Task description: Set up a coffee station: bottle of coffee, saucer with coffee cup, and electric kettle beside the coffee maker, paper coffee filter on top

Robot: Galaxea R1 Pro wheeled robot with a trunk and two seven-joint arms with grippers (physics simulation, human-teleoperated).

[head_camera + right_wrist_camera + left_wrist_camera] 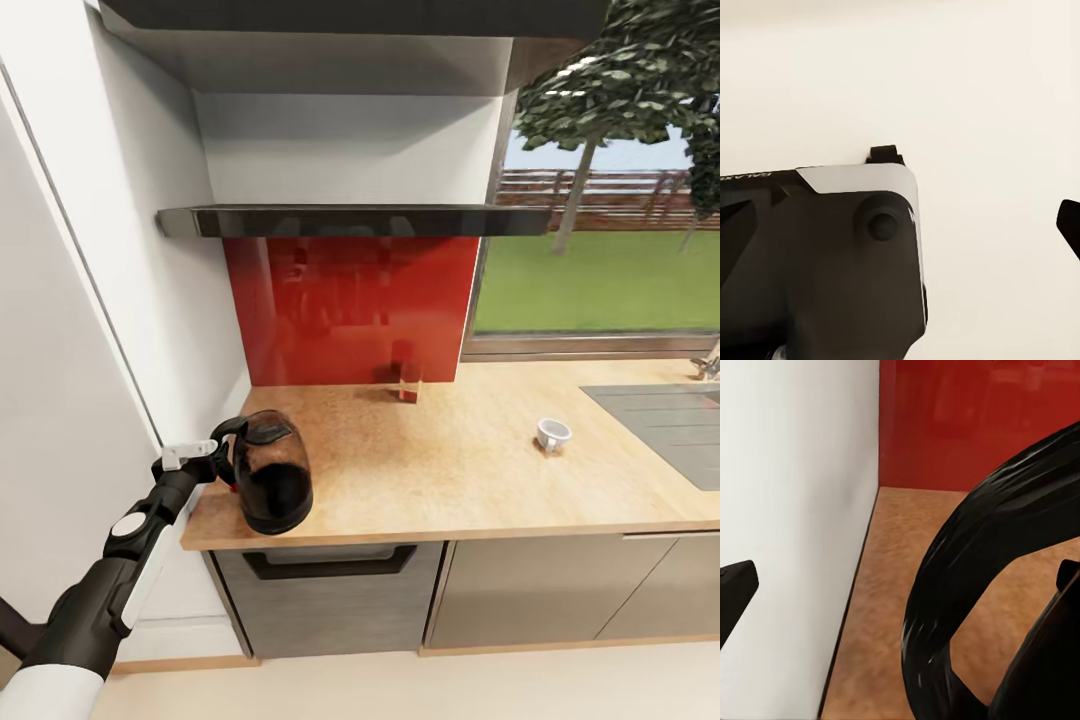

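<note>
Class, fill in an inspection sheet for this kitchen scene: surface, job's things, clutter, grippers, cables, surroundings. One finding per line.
Surface: kitchen countertop, light wood grain, over grey cabinet fronts.
Job's things: electric kettle stands near the countertop's left front corner; coffee cup sits bare on the countertop, no saucer under it; bottle of coffee stands at the back by the red splashback; kitchen shelf above.
Clutter: nothing seen.
Grippers: left gripper at the kettle's loop handle; whether it grips cannot be told. Right gripper: one fingertip shows against a pale surface.
Cables: nothing seen.
Surroundings: sink at right, window onto a lawn.
</note>
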